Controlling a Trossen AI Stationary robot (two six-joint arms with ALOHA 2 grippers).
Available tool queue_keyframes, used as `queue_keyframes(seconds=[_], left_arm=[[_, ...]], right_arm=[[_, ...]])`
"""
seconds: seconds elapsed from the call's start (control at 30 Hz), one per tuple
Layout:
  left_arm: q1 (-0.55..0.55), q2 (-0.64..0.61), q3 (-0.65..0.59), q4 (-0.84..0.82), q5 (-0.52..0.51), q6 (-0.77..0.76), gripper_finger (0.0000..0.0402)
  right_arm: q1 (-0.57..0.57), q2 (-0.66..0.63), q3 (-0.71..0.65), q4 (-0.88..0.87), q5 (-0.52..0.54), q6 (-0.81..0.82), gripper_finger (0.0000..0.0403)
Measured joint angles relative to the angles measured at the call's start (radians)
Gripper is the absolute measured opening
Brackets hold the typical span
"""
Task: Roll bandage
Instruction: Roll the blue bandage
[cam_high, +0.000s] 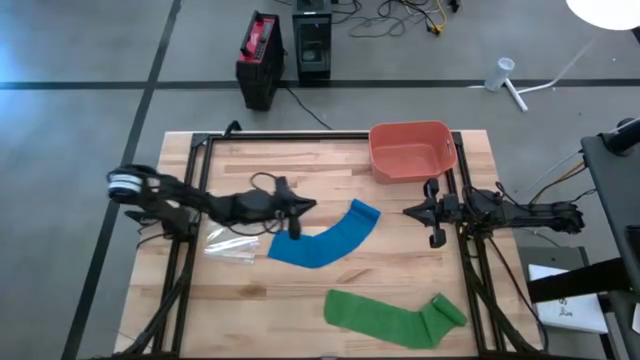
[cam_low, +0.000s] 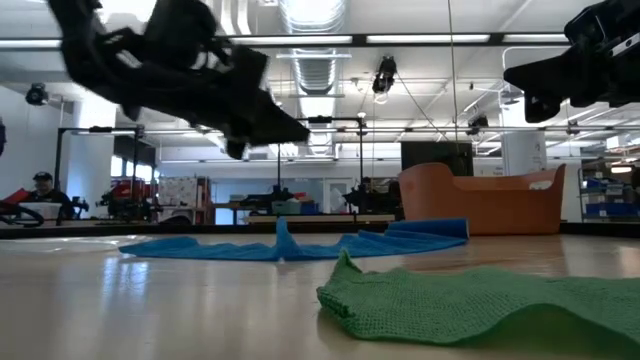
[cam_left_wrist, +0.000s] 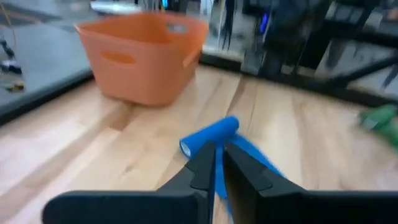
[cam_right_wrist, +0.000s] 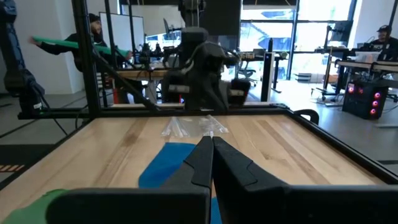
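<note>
No readable writing, left gripper (cam_high: 297, 212) fingers slightly parted over blue bandage (cam_high: 325, 238), right gripper (cam_high: 428, 212) clenched empty, orange bin (cam_high: 412, 150), green bandage (cam_high: 393, 317) nearby

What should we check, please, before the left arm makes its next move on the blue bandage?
1. Left pincer over the blue bandage: ok, near its middle.
2. Grip on the bandage: cannot tell; the fingers stand nearly together with blue between them.
3. Far end rolled: ok, a short roll shows.
4. Right pincer out of the way: ok, shut, beside the orange bin.
5. Green bandage apart from the blue one: ok.
</note>
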Motion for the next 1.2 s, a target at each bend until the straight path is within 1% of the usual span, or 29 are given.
queue_keyframes(seconds=[0.1, 0.27, 0.43, 0.57, 0.63, 0.77, 0.87, 1.0, 1.2], left_arm=[[0.026, 0.098, 0.094, -0.028, 0.063, -0.007, 0.0042], [0.091, 0.247, 0.254, -0.08, 0.183, -0.098, 0.0089], [0.156, 0.372, 0.414, -0.166, 0.382, -0.233, 0.0141], [0.197, 0.458, 0.53, -0.271, 0.494, -0.345, 0.0172], [0.222, 0.495, 0.582, -0.361, 0.508, -0.371, 0.0182], [0.275, 0.538, 0.657, -0.515, 0.537, -0.39, 0.0193], [0.307, 0.561, 0.692, -0.579, 0.588, -0.42, 0.0195], [0.318, 0.58, 0.715, -0.588, 0.638, -0.439, 0.019], [0.3, 0.577, 0.72, -0.586, 0.64, -0.423, 0.0174]], right_arm=[[0.0, 0.0, 0.0, 0.0, 0.0, 0.0, 0.0], [0.0, 0.0, 0.0, 0.0, 0.0, 0.0, 0.0], [0.0, 0.0, 0.0, 0.001, 0.0, 0.0, 0.0], [0.0, 0.0, 0.0, 0.0, 0.0, 0.0, 0.0], [0.0, 0.0, 0.0, -0.001, 0.0, 0.0, 0.0], [0.0, 0.0, 0.0, 0.0, 0.0, 0.0, 0.0], [0.0, 0.0, 0.0, 0.0, 0.0, 0.0, 0.0], [0.0, 0.0, 0.0, -0.001, 0.0, 0.0, 0.0], [0.0, 0.0, 0.0, -0.001, 0.0, 0.0, 0.0]])
